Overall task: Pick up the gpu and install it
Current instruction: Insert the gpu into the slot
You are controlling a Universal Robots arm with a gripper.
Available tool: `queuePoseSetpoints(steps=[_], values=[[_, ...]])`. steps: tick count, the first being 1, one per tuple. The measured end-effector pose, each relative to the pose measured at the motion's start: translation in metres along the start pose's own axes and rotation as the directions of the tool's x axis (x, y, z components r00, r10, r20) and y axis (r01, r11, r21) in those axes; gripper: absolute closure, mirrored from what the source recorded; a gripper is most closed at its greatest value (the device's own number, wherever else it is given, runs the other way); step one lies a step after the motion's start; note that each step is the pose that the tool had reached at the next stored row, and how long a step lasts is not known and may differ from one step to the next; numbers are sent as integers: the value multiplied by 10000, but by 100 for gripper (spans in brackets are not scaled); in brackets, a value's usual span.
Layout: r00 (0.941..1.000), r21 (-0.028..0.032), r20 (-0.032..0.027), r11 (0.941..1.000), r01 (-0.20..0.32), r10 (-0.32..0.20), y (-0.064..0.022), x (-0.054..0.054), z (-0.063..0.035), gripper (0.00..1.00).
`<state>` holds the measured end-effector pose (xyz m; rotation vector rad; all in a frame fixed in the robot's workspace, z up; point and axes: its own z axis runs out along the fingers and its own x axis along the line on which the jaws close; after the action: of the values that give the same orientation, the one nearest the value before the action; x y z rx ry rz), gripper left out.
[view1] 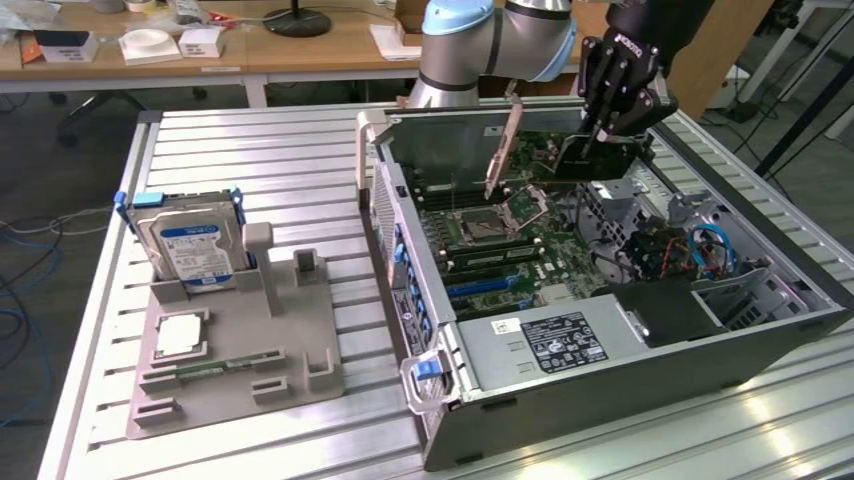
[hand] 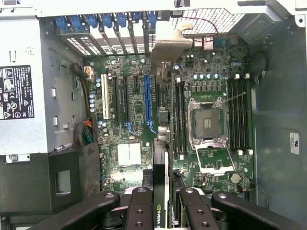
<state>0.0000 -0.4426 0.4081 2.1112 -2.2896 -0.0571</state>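
The arm's black multi-fingered hand (view1: 607, 135) hangs over the open grey metal computer case (view1: 441, 330), which lies on its side on the ribbed aluminium desk (view1: 254, 150). The hand is partly closed and clamps the gpu (view1: 574, 160), a thin flat dark green-black circuit card, with a finger pressed against each broad face.

In the wrist view the hand (hand: 164, 194) grips the gpu (hand: 166, 172) edge-on, so the card appears as a narrow slab with a green-lettered label at the gripped end. Its long axis runs away from the hand towards the case's rear wall, parallel to the expansion slots on the green motherboard (hand: 129, 153). The silver L-shaped bracket (hand: 170, 43) at the far end points at the row of blue-tabbed slot covers (hand: 103, 21). The card lines up just beside the long blue expansion slot (hand: 147, 98), between it and the square silver processor socket (hand: 208, 122).

In the exterior view the card stands on edge above the board, its bracket end towards the exterior view's left. Its lower edge touches no slot.

Well apart, a grey moulded holder (view1: 287, 385) on the desk carries an upright silver hard drive with a blue-white label (view1: 194, 245).
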Motion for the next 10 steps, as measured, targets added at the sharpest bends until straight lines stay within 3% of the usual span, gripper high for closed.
queuePoseSetpoints(steps=[6,9,10], values=[[10000,4,-1,10000,0,0,2,0,20,74],[9999,5,6,9999,109,-109,13,3,222,74],[9999,4,20,9999,110,-110,21,3,240,74]])
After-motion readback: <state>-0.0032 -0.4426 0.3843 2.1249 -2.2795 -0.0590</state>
